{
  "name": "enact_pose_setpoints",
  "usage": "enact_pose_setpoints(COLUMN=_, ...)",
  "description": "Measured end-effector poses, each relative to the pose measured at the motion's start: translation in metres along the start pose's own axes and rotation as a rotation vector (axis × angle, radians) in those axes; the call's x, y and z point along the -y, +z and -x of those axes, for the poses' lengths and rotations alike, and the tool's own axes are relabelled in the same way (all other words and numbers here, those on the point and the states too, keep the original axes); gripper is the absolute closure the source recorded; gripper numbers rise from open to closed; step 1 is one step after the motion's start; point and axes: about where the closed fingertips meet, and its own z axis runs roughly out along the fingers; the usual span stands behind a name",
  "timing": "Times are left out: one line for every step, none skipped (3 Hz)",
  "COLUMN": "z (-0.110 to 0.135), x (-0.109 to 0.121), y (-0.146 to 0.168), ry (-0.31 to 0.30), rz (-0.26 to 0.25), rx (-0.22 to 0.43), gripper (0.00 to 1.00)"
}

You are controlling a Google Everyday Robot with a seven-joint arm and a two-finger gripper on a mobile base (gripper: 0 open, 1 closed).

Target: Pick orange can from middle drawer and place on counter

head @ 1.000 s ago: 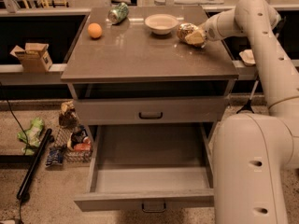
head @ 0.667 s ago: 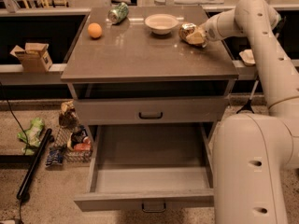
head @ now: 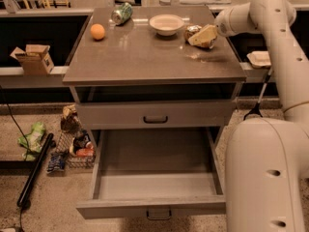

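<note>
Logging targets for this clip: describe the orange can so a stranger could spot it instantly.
On the grey-brown counter, look at the back right, just right of the white bowl. The orange can is at the robot's pincer; mottled orange-gold, unlike the green can or round orange ball.

orange can [head: 191,31]: partly hidden behind open end effector [head: 200,36] on counter [head: 145,57] | robot base [head: 265,178]: cut off right

One camera looks from high up, tilted steeply down and forward at the front of the cabinet [head: 111,116]. It is near enough that the worktop [head: 145,57] fills the upper half of the frame and the open drawer [head: 154,185] the lower centre. The robot's body [head: 265,178] crowds the lower right corner. Its arm [head: 285,57] lines the right edge, with the tool [head: 202,36] at upper right over the worktop.
</note>
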Motion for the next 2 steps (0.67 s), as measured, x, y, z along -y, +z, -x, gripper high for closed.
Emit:
enact_pose_setpoints(z=0.038, x=0.012, y=-0.037, ry=-0.053, rz=-0.044, rx=0.074, gripper=0.00)
enact_pose_setpoints(z=0.069, x=0.020, y=-0.082, ry=-0.101, rz=-0.100, rx=0.116, gripper=0.00)
